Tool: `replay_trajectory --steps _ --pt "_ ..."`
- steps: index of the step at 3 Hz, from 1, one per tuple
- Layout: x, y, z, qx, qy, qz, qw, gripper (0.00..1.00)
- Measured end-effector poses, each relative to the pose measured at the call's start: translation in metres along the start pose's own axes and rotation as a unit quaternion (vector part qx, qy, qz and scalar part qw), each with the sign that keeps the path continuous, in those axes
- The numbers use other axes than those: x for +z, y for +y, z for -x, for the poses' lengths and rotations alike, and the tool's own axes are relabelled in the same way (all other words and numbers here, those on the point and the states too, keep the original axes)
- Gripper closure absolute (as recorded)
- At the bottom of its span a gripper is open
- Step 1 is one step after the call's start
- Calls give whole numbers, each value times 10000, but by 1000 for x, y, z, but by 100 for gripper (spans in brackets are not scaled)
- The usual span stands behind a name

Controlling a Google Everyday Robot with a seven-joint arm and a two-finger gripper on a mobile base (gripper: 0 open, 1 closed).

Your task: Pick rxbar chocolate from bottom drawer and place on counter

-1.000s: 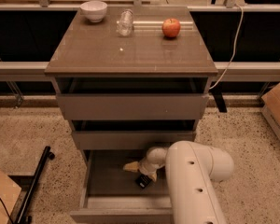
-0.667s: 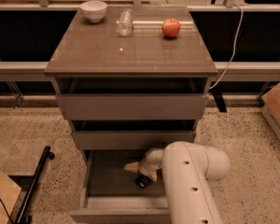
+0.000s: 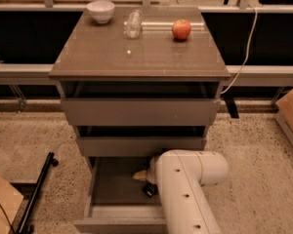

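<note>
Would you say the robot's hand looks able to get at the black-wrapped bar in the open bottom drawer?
Probably yes: the deep grey-brown bottom drawer stands open and the hand is down inside it, right by the small black-wrapped bar, though the white arm hides the contact.

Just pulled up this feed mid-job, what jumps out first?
The bulky white arm fills the lower middle, reaching down into the open bottom drawer, where the gripper sits near the middle, mostly hidden behind the arm. Along the far edge of the counter stand a white bowl at left, a clear glass and a red apple at right.
</note>
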State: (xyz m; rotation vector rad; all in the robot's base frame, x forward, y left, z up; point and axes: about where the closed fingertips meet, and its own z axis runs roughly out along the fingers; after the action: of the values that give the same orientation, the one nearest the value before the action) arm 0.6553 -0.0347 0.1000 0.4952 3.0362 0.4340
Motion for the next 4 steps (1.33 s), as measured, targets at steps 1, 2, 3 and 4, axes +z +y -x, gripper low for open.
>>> replay_trajectory --steps 1,2,3,4 --pt "-5 1 0 1 0 -2 10000 16" --pt "-6 2 0 12 9 -38 10000 39" --pt "-9 3 0 12 9 -38 10000 62" --pt "-11 4 0 12 9 -38 10000 86"
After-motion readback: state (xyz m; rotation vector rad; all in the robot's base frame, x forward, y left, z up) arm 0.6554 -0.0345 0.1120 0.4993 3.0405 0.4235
